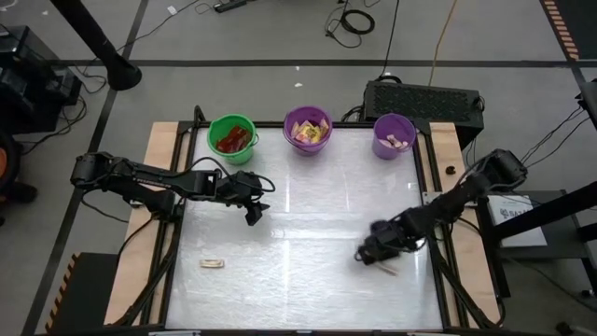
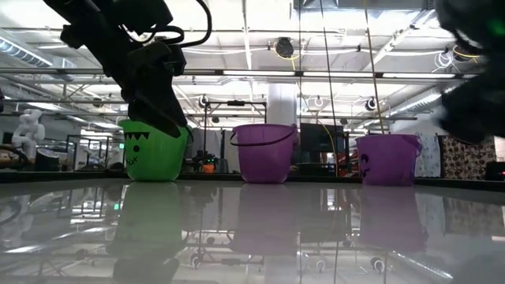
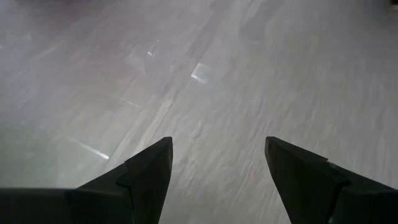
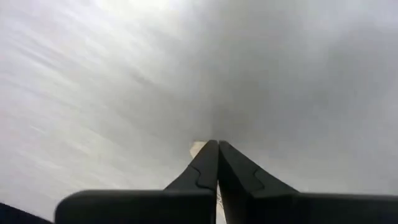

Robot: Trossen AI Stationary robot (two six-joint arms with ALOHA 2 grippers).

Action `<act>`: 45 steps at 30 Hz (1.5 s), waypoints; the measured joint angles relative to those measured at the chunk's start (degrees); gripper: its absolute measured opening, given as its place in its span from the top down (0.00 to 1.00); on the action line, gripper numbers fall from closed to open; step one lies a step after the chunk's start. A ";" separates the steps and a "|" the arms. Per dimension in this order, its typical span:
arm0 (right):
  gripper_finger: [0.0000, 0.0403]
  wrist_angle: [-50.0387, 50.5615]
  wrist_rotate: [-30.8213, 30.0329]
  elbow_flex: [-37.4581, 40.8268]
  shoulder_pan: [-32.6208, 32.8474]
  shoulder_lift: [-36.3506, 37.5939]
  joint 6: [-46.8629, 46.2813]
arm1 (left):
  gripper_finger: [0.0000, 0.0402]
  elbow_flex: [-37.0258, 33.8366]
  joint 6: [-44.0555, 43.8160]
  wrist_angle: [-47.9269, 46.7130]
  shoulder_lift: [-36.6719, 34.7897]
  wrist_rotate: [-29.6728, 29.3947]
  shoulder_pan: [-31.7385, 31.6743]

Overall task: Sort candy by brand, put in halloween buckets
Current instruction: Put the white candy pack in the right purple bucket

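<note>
Near the table's (image 1: 308, 280) front right, the right gripper (image 1: 366, 252) stands low with its jaws pressed together; the right wrist view shows a sliver of a pale candy (image 4: 199, 147) at their tips, apparently pinched, though how securely cannot be told, and the high view shows the same tan piece (image 1: 387, 269) at the gripper's tips. The left gripper (image 1: 254, 215) hovers over bare table left of centre, jaws partly apart and holding nothing. One more tan candy (image 1: 212, 263) lies alone toward the front left. Along the back edge stand three buckets: green (image 1: 232, 139) holding red packets, purple (image 1: 308, 131) holding yellow ones, and lavender (image 1: 394, 136) holding pale pieces. Nearly all candy is thus already sorted. The step in hand is judged to be the pick-up of a tan piece by the right arm. To do it well, the arm should lift straight up and slowly, so that a thin flat wrapper held only at the tips does not slide out; grip should be confirmed before travel. The likely goal is the lavender bucket, and release should come only when the jaws are squarely above its mouth.
</note>
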State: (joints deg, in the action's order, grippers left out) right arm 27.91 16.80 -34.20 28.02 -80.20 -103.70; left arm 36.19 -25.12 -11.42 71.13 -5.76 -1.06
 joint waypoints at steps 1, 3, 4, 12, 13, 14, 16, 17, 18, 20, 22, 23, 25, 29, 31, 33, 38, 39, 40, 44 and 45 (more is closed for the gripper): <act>1.00 -0.24 -3.58 -1.12 -0.94 -0.05 1.28 | 0.35 0.01 0.00 0.00 0.00 -0.01 0.00; 1.00 -0.28 -10.79 -3.41 -3.08 -0.05 4.55 | 0.35 0.01 0.00 0.00 0.00 -0.02 0.00; 1.00 -0.21 -14.66 -4.34 -4.31 -0.05 6.23 | 0.35 -0.01 0.00 0.02 0.00 0.00 0.00; 1.00 8.17 -34.28 -13.87 -19.13 -0.05 23.95 | 0.35 0.01 -0.07 0.21 0.00 1.54 0.02; 1.00 9.69 -34.93 -15.79 -21.29 -0.05 27.52 | 0.35 -0.01 -0.07 0.22 0.00 1.70 0.02; 1.00 11.08 -35.46 -17.77 -23.39 -0.05 31.24 | 0.35 -0.01 -0.07 0.24 0.00 1.74 0.02; 1.00 13.90 -36.75 -21.96 -27.62 -0.05 38.39 | 0.35 0.00 -0.33 0.23 0.00 1.81 0.02; 1.00 15.69 -37.69 -24.22 -29.69 -0.05 41.75 | 0.35 0.00 -1.12 0.23 0.00 1.92 0.02; 1.00 17.74 -38.76 -26.42 -31.66 -0.05 44.96 | 0.35 0.00 -2.03 0.23 0.00 2.22 0.02; 1.00 22.57 -41.85 -31.05 -35.80 -0.05 51.27 | 0.35 -0.01 -4.40 0.21 0.00 2.66 0.08; 1.00 26.33 -45.47 -34.99 -40.17 0.04 56.74 | 0.35 0.00 -6.79 0.20 0.00 3.23 0.42; 1.00 27.74 -46.74 -36.59 -42.47 0.06 59.31 | 0.35 -0.01 -7.83 0.22 0.00 3.67 0.65; 1.00 28.94 -47.35 -38.70 -47.52 0.06 64.39 | 0.35 0.00 -10.01 0.22 0.00 4.19 1.49; 1.00 29.34 -46.94 -38.91 -57.69 0.06 72.78 | 0.35 0.01 -12.11 0.62 0.00 4.15 3.39; 1.00 29.12 -46.97 -37.69 -61.78 -0.18 75.86 | 0.35 0.01 -12.13 0.70 0.00 4.15 4.20; 1.00 28.54 -46.57 -36.23 -64.95 -0.33 78.20 | 0.35 -0.01 -12.35 0.68 0.00 4.12 4.77; 1.00 22.09 -46.08 -32.39 -69.74 -0.34 85.62 | 0.35 0.88 -13.53 0.24 -0.52 4.04 5.09; 1.00 20.65 -45.24 -31.76 -70.53 -0.34 87.14 | 0.35 1.32 -13.35 0.29 -0.90 4.02 4.83; 1.00 19.16 -44.03 -31.15 -71.35 -0.34 88.39 | 0.35 1.76 -12.95 0.49 -1.31 4.00 4.59; 1.00 17.43 -38.35 -29.55 -74.06 -0.34 90.56 | 0.35 3.04 -11.87 0.43 -3.53 3.11 3.21; 1.00 17.74 -37.32 -29.54 -74.58 -0.34 90.96 | 0.35 3.20 -11.88 0.40 -4.22 2.65 2.88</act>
State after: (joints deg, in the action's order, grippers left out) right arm 45.65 -20.52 -63.75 -46.56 -80.53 -12.75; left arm 39.39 -37.01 -11.02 66.92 -3.11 1.82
